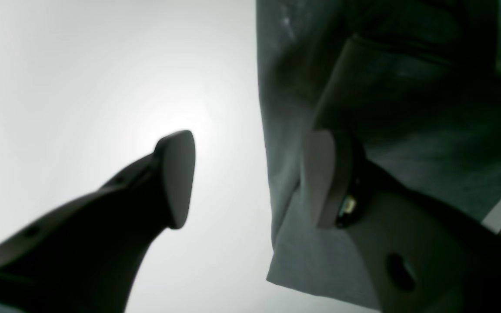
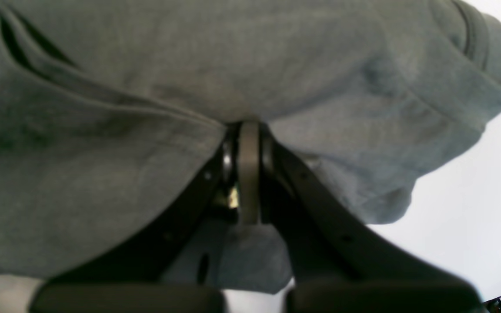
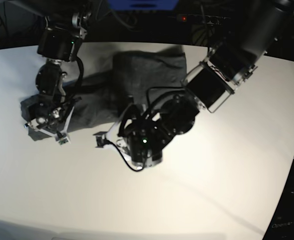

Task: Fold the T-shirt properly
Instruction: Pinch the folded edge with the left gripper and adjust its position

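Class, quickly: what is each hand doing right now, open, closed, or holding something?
Left hand: open, one finger above the T-shirt, not gripping it.
Right hand: closed on the T-shirt.

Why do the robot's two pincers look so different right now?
The left pincer is open, with a wide gap between its fingers; the right pincer is shut tight. The left pincer grips nothing, though one finger is above the T-shirt; the right pincer pinches a fold of the T-shirt. Both are dark and are held up off the white table.
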`<state>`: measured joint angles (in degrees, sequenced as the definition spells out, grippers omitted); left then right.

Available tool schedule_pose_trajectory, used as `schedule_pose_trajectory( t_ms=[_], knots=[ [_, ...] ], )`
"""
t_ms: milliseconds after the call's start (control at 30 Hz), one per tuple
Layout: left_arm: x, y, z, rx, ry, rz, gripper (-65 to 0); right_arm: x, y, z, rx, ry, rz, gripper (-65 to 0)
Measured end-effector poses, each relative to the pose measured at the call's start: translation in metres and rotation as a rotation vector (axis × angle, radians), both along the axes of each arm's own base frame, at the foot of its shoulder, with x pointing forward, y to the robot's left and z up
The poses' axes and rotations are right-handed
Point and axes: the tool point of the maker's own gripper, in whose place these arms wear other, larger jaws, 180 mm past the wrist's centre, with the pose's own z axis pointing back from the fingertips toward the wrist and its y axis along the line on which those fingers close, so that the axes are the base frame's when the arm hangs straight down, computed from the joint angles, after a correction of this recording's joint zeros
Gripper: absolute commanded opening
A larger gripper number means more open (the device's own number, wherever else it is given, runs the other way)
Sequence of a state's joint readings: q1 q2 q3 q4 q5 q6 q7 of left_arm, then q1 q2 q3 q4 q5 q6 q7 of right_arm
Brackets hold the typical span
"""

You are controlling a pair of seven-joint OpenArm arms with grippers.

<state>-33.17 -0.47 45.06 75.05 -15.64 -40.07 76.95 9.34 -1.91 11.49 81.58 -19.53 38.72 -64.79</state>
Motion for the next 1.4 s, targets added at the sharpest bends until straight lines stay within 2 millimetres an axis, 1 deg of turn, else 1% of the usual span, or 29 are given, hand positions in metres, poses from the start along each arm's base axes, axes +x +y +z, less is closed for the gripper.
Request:
schedule_pose_trajectory(
  t_ms=[133,300,433,533,600,767,967,1233,1400],
  knots=[
    [0.0,0.0,0.0,0.001,0.0,0.0,-34.8,0.0,0.0,0.0,0.0,0.001,0.0,-64.4],
    [-0.001,0.001,-0.001,0.006,0.007,0.0,-35.1,0.0,0.0,0.0,0.0,0.0,0.0,-64.4],
    [-0.002,0.007,0.0,0.049,0.004,0.003,-35.1,0.0,0.0,0.0,0.0,0.001,0.0,-64.6],
    [-0.002,-0.003,0.01,0.017,-0.023,-0.017,-35.1,0.0,0.0,0.0,0.0,0.0,0.0,-64.6],
    [-0.002,-0.006,0.013,0.006,-0.026,-0.021,-35.1,0.0,0.0,0.0,0.0,0.001,0.0,-64.6],
    [-0.002,-0.002,0.009,0.021,-0.022,-0.017,-35.1,0.0,0.0,0.0,0.0,0.0,0.0,-64.6],
    [-0.025,-0.011,-0.005,0.065,0.0,-0.105,-35.1,0.0,0.0,0.0,0.0,0.0,0.0,-64.6],
    [-0.03,-0.015,-0.004,0.032,0.037,-0.111,-35.1,0.0,0.0,0.0,0.0,0.001,0.0,-64.7],
    [-0.029,-0.005,-0.01,0.051,0.051,-0.096,-35.1,0.0,0.0,0.0,0.0,0.0,0.0,-64.7]
  ],
)
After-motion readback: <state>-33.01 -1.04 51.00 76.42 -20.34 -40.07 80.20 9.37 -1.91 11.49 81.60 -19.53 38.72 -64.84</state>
